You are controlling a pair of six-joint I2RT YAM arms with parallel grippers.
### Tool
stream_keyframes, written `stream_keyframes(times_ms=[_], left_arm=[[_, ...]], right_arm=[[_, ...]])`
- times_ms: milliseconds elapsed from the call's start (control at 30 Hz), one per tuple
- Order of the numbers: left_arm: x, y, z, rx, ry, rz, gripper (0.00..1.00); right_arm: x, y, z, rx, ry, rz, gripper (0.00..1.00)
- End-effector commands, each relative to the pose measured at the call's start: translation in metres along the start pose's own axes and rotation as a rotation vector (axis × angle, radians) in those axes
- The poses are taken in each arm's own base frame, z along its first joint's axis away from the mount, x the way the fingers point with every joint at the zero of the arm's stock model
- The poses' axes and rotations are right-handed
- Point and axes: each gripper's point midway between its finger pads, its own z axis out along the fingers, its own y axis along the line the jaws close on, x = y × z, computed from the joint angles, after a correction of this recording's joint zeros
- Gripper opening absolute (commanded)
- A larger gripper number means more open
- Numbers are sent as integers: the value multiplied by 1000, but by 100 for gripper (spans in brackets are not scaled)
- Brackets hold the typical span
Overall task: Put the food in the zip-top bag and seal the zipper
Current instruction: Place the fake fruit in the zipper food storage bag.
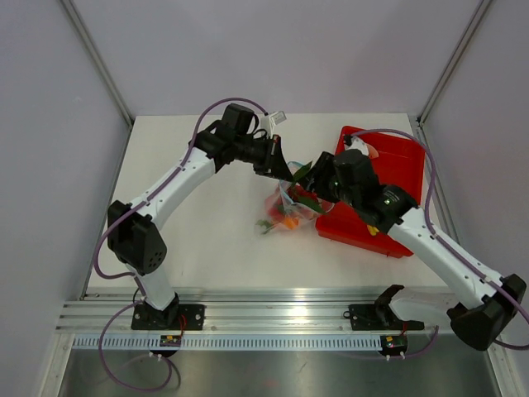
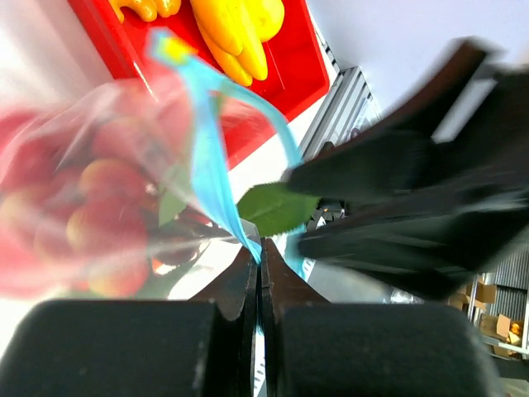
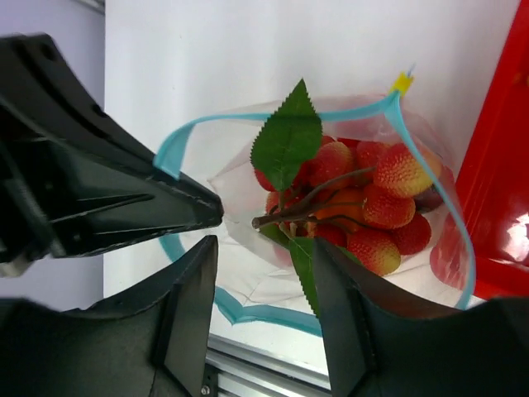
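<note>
The left end effector (image 2: 260, 248) is clamping the zipper (image 2: 207, 165) while the open right end effector (image 3: 263, 246) is hanging directly above the bagged food (image 3: 372, 198).

**user1:** what's the room like?

**user2:** pretty plain. White table (image 1: 207, 248), pale lilac walls (image 1: 281, 50) on three sides, metal corner posts (image 1: 95, 58), slotted aluminium rail (image 1: 273, 318) along the near edge. Soft, even light.

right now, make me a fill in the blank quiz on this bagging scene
The left gripper is ___ on the light blue zipper strip of the clear plastic bag. The right gripper is ___ over the bag. The red berry cluster with a green leaf lies ___ the bag. The red rectangular tray holds ___ toy food.
Missing: shut, open, inside, yellow.
</note>
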Motion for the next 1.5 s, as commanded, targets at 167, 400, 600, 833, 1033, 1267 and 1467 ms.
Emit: stream_keyframes(times_ms=[167,400,600,833,1033,1267,1467], left_arm=[[-12,-29,-10,100,-55,89,0],[-10,-26,-7,107,-48,77,0],[-12,-26,-7,108,-50,71,0],[-11,-30,-9,109,-52,69,0],[-7,-30,-13,100,-47,78,0],[-7,-30,-12,103,-46,86,0],[-7,-31,-13,105,-46,95,0]], right_arm=[[-20,-33,-32,146,-113,-30,24],[1,-25,-14,110,18,-147,13],[32,-15,14,59,176,-203,8],[43,-25,67,132,208,-236,7],[27,-17,70,148,167,-237,4],[5,-6,28,102,102,-244,8],[13,-3,9,39,145,-284,15]])
